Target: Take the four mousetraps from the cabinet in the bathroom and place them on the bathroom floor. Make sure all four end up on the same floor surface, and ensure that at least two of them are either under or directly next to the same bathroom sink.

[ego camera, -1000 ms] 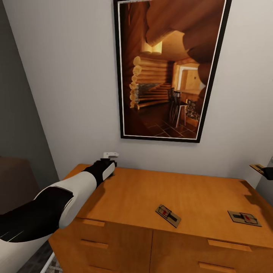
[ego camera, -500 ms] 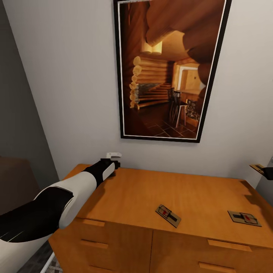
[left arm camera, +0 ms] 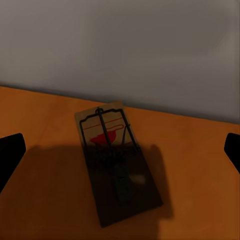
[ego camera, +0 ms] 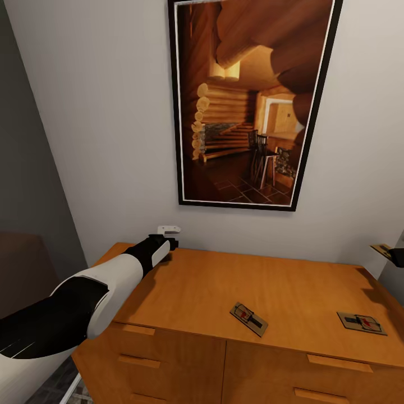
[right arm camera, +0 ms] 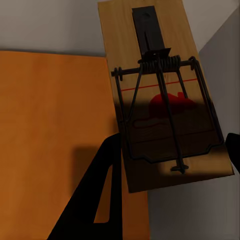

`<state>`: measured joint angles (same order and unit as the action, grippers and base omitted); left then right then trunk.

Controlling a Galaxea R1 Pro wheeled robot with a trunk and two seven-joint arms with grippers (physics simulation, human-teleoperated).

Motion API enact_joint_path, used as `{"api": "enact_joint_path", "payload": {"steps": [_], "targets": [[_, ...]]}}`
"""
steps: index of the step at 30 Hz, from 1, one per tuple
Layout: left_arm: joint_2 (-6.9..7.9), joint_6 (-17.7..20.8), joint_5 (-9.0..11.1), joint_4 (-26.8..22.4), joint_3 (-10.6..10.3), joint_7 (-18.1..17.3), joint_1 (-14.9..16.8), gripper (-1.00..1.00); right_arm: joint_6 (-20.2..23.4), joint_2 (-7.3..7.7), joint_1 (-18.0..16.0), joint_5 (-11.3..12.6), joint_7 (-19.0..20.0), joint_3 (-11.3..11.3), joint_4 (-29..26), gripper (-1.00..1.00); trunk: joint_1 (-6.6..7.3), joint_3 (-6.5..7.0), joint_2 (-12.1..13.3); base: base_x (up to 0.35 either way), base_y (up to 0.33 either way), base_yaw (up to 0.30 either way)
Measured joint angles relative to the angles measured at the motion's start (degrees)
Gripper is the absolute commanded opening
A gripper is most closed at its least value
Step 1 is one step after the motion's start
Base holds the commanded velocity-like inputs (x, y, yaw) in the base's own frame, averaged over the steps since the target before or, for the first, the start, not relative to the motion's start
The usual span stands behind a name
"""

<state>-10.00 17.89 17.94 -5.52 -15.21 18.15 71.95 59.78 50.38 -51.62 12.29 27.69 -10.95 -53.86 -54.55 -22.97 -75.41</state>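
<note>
The left gripper (left arm camera: 120, 150) hangs wide open over a mousetrap (left arm camera: 117, 160) near the cabinet's (ego camera: 224, 292) back left corner, and could shove it against the wall, while the right gripper (right arm camera: 170, 150) holds another mousetrap (right arm camera: 162, 95) that might slip.

We see the cabinet (ego camera: 235, 292) standing against the wall, a framed picture (ego camera: 252, 104) hanging above it. On its top lie two mousetraps: one (ego camera: 248, 318) near the front edge at centre, another (ego camera: 362, 322) well to its right. A third mousetrap (left arm camera: 117, 160) lies at the back left corner, under the left gripper (ego camera: 166, 240). A fourth (right arm camera: 162, 95) sits in the right gripper (ego camera: 395, 256), off the right end.
</note>
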Motion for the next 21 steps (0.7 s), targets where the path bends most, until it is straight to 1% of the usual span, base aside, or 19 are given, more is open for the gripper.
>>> {"api": "enact_joint_path", "payload": {"steps": [1,7,21], "targets": [[0.00,0.2,0.0,-0.1,0.0,0.0,0.0,1.00,0.0,0.00,0.0,-0.2,0.0,0.0,0.0,-1.00,0.00,0.00,0.0,0.000,0.000,0.000],[0.00,1.1,0.0,-0.4,0.0,-0.4,0.0,1.00,0.0,-0.07,0.0,-1.5,0.0,0.0,0.2,-1.00,-1.31,-1.07,-2.4,0.000,0.000,0.000],[0.00,1.2,0.1,-1.4,0.0,-0.4,0.0,1.00,0.0,-0.15,0.0,-1.9,0.2,0.0,0.2,-1.00,-1.32,-1.08,-2.4,0.000,0.000,0.000]]}}
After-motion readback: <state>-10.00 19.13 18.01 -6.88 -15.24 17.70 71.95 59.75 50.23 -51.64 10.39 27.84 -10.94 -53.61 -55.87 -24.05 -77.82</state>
